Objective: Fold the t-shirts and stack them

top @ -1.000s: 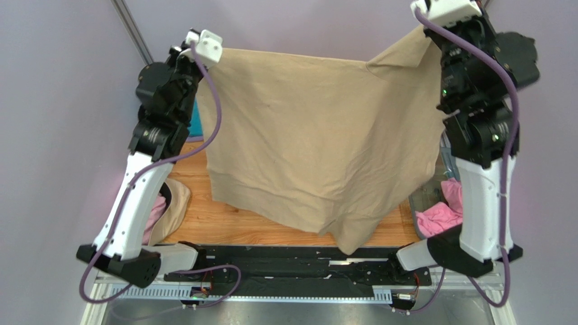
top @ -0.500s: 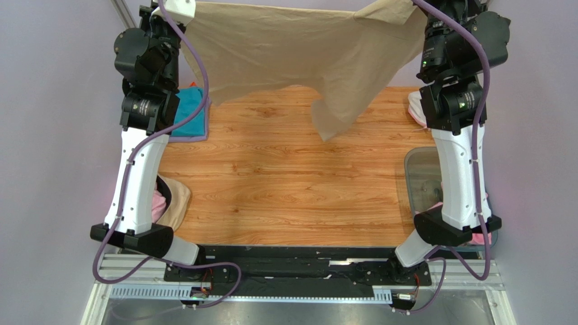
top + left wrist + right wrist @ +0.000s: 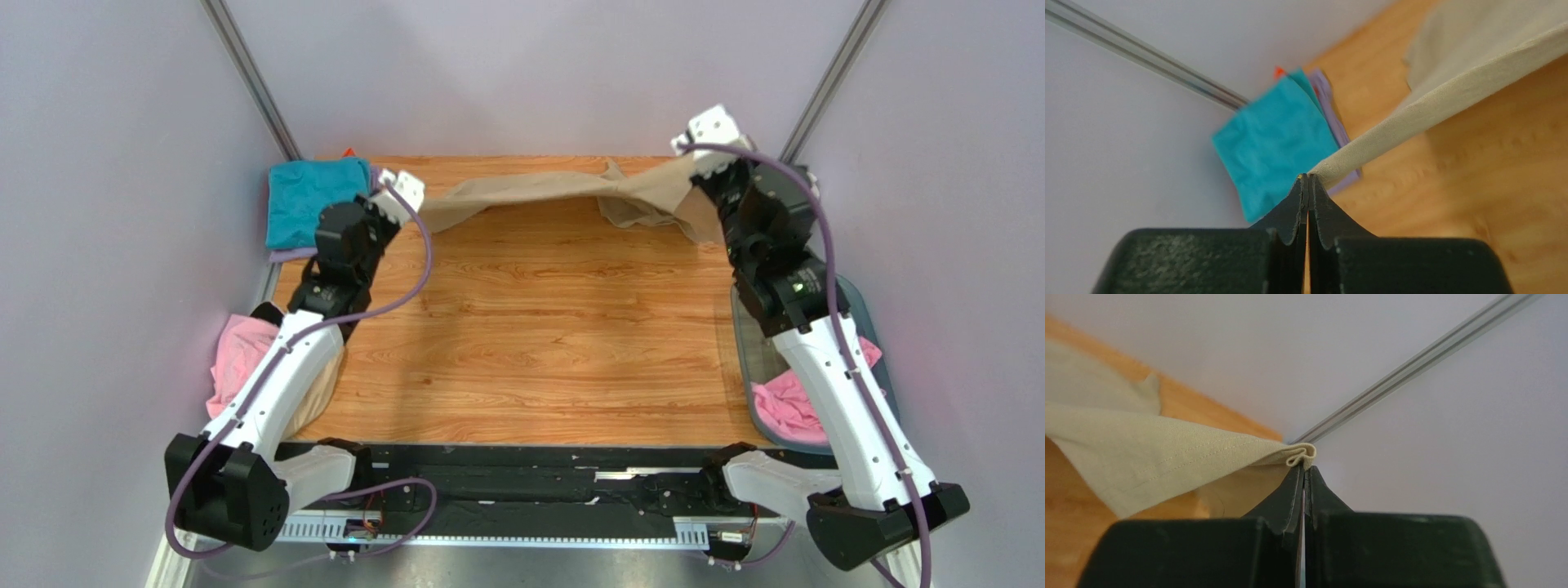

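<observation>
Tan t-shirt (image 3: pixel 540 194) is down along the far edge of the table (image 3: pixel 540 331), at 12 o'clock. It's pulled into a long thin strip from 11 to 1 and is bunched up more at the 1 o'clock end. L gripper (image 3: pixel 1308 177) has its jaws pressed together on one corner of the shirt, at 11 o'clock. R gripper (image 3: pixel 1305 468) pinches the other end w/ jaws tight at 1 o'clock, the cloth folded into a little wad at the tips. Teal t-shirt (image 3: pixel 307 199) sits in the 10 o'clock corner, on top of a lilac t-shirt (image 3: pixel 1341 136). Pink t-shirt (image 3: pixel 239 355) is by the table's edge at 8 o'clock. More pink cloth (image 3: pixel 785 404) is in the clear tub (image 3: pixel 751 349) at 4 o'clock.
</observation>
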You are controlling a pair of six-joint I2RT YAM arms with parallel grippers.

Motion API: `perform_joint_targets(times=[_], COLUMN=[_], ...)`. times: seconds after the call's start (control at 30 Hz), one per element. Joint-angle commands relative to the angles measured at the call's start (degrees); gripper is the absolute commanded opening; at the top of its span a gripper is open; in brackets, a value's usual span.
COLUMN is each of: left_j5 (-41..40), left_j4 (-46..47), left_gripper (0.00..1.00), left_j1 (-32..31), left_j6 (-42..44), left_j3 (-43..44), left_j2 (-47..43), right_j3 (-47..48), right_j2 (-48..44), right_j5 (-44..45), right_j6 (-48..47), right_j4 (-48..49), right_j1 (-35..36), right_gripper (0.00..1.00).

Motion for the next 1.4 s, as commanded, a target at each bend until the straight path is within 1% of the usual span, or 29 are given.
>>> perform_joint_targets(times=[0.0, 0.1, 0.17, 0.23, 0.27, 0.33, 0.37, 0.43, 0.47, 0.5, 0.53, 0.57, 0.6, 0.67, 0.7, 0.77, 0.93, 0.97, 1.03, 1.07, 1.17, 1.3, 1.37], left_j5=[0.7, 0.5, 0.3, 0.4, 0.6, 1.0, 1.7, 2.6, 3.5, 4.1, 4.7, 5.8, 6.4, 8.3, 8.7, 10.3, 11.5, 11.5, 11.3, 10.6, 9.6, 7.6, 5.8], left_j4=[4.2, 1.8, 0.3, -3.1, -4.4, -8.7, -10.2, -14.3, -15.9, -18.8, -20.2, -21.6, -24.2, -26.5, -28.3, -29.4, -31.6, -31.8, -32.2, -32.2, -32.1, -30.7, -28.6], left_gripper=[0.00, 0.00, 0.00, 0.00, 0.00, 0.00, 0.00, 0.00, 0.00, 0.00, 0.00, 0.00, 0.00, 0.00, 0.00, 0.00, 0.00, 0.00, 0.00, 0.00, 0.00, 0.00, 0.00], left_j1=[0.1, 0.1, 0.1, 0.1, 0.1, 0.1, 0.1, 0.1, 0.1, 0.1, 0.1, 0.1, 0.1, 0.1, 0.1, 0.1, 0.1, 0.1, 0.1, 0.1, 0.1, 0.1, 0.1], left_j6=[1.0, 0.7, 0.0, -0.5, -1.5, -2.4, -3.4, -4.5, -5.6, -6.2, -6.7, -7.7, -8.3, -8.8, -8.8, -7.8, -5.0, -4.7, -4.1, -4.1, -4.8, -6.2, -5.9], left_j3=[-9.6, -9.8, -7.7, -5.5, -2.0, 2.3, 7.2, 12.5, 18.5, 21.3, 24.1, 29.3, 31.6, 36.2, 37.0, 37.2, 32.3, 31.9, 31.4, 31.4, 33.0, 35.9, 36.9], left_j2=[-6.8, -9.4, -10.7, -11.4, -11.7, -11.8, -11.6, -11.0, -9.9, -9.4, -8.9, -8.2, -8.1, -8.8, -9.5, -12.7, -21.0, -23.4, -25.6, -27.3, -29.4, -28.1, -25.6], right_j3=[-9.0, -10.4, -8.3, -5.7, -2.6, 0.9, 4.7, 8.2, 10.4, 14.7, 17.0, 18.9, 22.6, 26.1, 29.4, 31.8, 37.6, 38.6, 41.6, 43.8, 45.5, 42.7, 41.0], right_j2=[-5.7, -7.5, -7.8, -7.7, -7.3, -7.1, -6.9, -5.8, -5.1, -3.6, -2.9, -2.5, -2.1, -1.8, -1.9, -2.8, -6.4, -7.1, -7.6, -8.1, -9.1, -10.7, -11.0], right_j5=[-4.1, -3.1, -2.6, -1.7, -1.1, -0.5, -0.3, 0.1, 0.6, 0.7, 0.8, 0.7, 0.6, -0.4, -0.5, -1.5, -4.4, -4.6, -4.6, -4.2, -3.5, -2.2, -1.9], right_j6=[7.3, 6.1, 6.0, 6.1, 6.1, 6.0, 5.9, 5.6, 5.1, 5.1, 5.1, 5.1, 5.5, 6.1, 6.8, 6.9, 6.0, 5.8, 5.2, 5.0, 3.7, 2.8, 3.0], right_j4=[-6.4, -6.9, -6.9, -7.2, -7.7, -9.1, -9.7, -10.7, -11.3, -13.2, -14.2, -15.0, -16.7, -19.5, -22.3, -25.0, -33.7, -34.9, -37.8, -38.2, -38.8, -35.9, -33.8], right_j1=[-0.2, -0.6, -2.0, -2.9, -3.1, -3.3, -3.4, -3.4, -3.4, -3.4, -3.5, -3.3, -3.3, -3.3, -3.3, -3.3, -3.3, -3.4, -3.4, -3.3, -3.3, -3.3, -3.4], right_gripper=[0.00, 0.00, 0.00, 0.00, 0.00, 0.00, 0.00, 0.00, 0.00, 0.00, 0.00, 0.00, 0.00, 0.00, 0.00, 0.00, 0.00, 0.00, 0.00, 0.00, 0.00, 0.00, 0.00])
